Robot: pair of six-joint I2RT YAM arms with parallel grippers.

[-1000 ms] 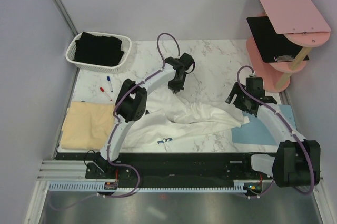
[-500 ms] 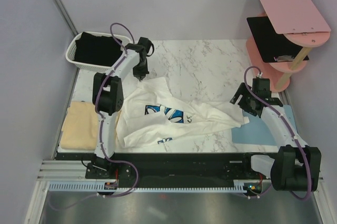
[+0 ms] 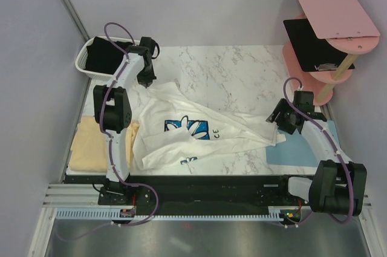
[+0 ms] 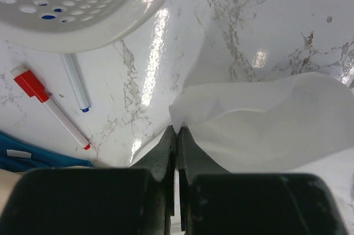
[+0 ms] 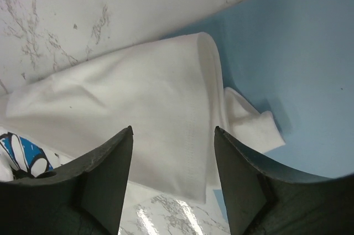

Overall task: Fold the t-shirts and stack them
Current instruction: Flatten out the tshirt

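The white t-shirt (image 3: 199, 130) with the blue daisy print lies spread and rumpled across the marble table. My left gripper (image 3: 147, 80) is shut on its far-left corner (image 4: 232, 124), near the basket. My right gripper (image 3: 279, 123) is open just above the shirt's right sleeve (image 5: 166, 113), which lies over the edge of the light-blue mat (image 5: 287, 52). The pale yellow t-shirt (image 3: 91, 148) lies flat at the table's front left. The black t-shirt (image 3: 104, 57) sits in the white basket (image 3: 81, 63).
A red marker (image 4: 50, 108) and a blue marker (image 4: 74, 83) lie by the basket (image 4: 83, 14). A pink shelf stand (image 3: 326, 33) with a black clipboard (image 3: 311, 45) stands at the back right.
My left gripper has pulled the white shirt's corner far to the left and back, toward the basket, spreading the shirt and showing its print. My right gripper has shifted slightly right and nearer.
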